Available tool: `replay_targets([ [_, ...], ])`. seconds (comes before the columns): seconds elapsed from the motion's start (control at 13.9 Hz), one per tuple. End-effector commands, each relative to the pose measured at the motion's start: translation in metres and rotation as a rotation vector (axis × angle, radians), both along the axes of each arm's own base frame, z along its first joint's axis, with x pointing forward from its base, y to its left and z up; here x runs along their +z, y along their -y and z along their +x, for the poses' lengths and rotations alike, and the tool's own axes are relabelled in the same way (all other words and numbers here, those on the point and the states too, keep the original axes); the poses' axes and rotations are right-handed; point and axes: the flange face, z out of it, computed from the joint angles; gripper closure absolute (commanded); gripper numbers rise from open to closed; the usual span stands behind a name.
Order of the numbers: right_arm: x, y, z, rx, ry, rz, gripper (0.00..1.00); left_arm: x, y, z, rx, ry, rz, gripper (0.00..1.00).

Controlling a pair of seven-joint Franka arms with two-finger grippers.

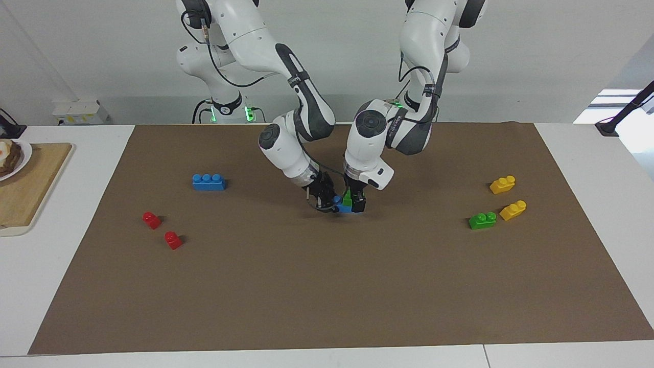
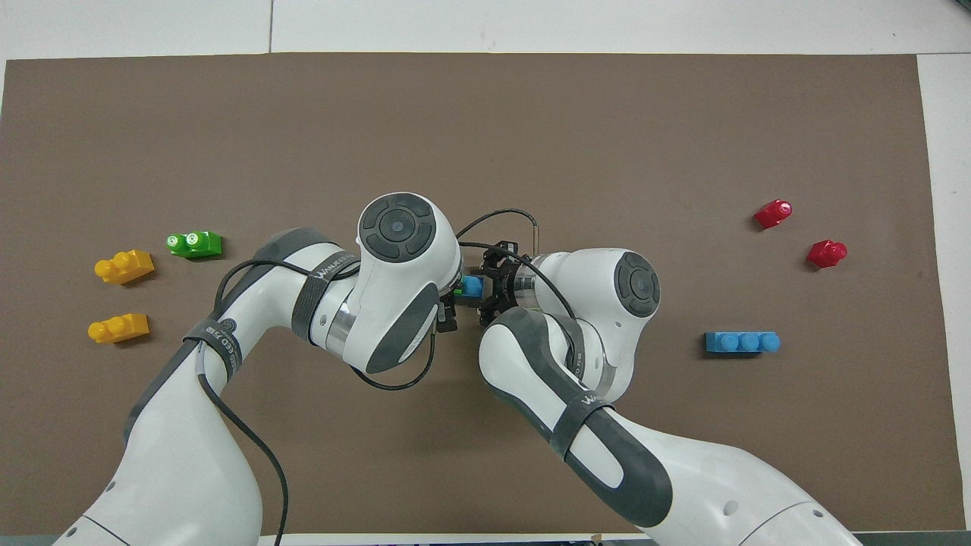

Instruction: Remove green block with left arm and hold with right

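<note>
A green block [image 1: 348,198] sits on top of a blue brick [image 1: 337,205] in the middle of the brown mat [image 1: 327,286]. My left gripper [image 1: 354,202] comes down on the stack from the left arm's end, and its fingers are open by the green block. My right gripper [image 1: 325,198] is low at the blue brick's other end and touches it. In the overhead view both wrists crowd the stack. Only a sliver of the green block [image 2: 458,290] and one blue stud [image 2: 472,287] show between my left gripper [image 2: 447,307] and my right gripper [image 2: 486,292].
A second green block [image 1: 482,220] and two yellow bricks [image 1: 503,184] [image 1: 513,210] lie toward the left arm's end. A blue three-stud brick [image 1: 209,182] and two red pieces [image 1: 152,220] [image 1: 173,239] lie toward the right arm's end. A wooden board [image 1: 20,189] lies off the mat.
</note>
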Motion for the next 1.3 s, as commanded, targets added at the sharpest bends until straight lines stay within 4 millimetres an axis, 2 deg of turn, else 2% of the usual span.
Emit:
replay_targets([
  [0.0,-0.002,-0.005,-0.005,-0.021,0.009,0.002,1.00,-0.001,0.001,-0.002,0.008,0.019,0.010,0.00],
  [0.14,-0.002,-0.004,-0.004,-0.024,0.013,0.001,1.00,-0.004,0.001,-0.004,0.006,0.014,0.014,0.03],
  [0.29,-0.002,-0.005,-0.005,-0.025,0.013,0.001,1.00,-0.006,0.003,-0.007,0.001,0.012,0.017,0.22],
  [0.5,-0.002,-0.005,-0.005,-0.022,0.015,0.001,1.00,-0.006,0.002,-0.007,0.000,0.008,0.020,0.57],
  [0.58,-0.002,-0.005,-0.005,-0.022,0.015,0.001,1.00,-0.006,0.002,-0.007,0.000,0.005,0.022,0.71],
  [0.65,-0.003,-0.004,-0.004,-0.026,0.016,-0.002,1.00,-0.006,0.002,-0.007,-0.006,0.007,0.029,0.90],
  [0.72,-0.003,-0.003,-0.004,-0.027,0.017,-0.002,1.00,-0.005,0.002,-0.008,-0.015,0.011,0.036,1.00],
  [0.86,-0.003,-0.004,-0.005,-0.024,0.018,-0.002,1.00,0.000,0.001,-0.008,-0.027,-0.005,0.050,1.00],
  [1.01,-0.003,-0.003,-0.004,-0.026,0.018,-0.002,1.00,0.017,-0.006,-0.002,-0.016,-0.001,0.051,1.00],
  [1.22,-0.001,-0.005,-0.004,-0.025,0.021,0.001,1.00,0.057,-0.025,0.005,-0.016,0.040,0.032,1.00],
])
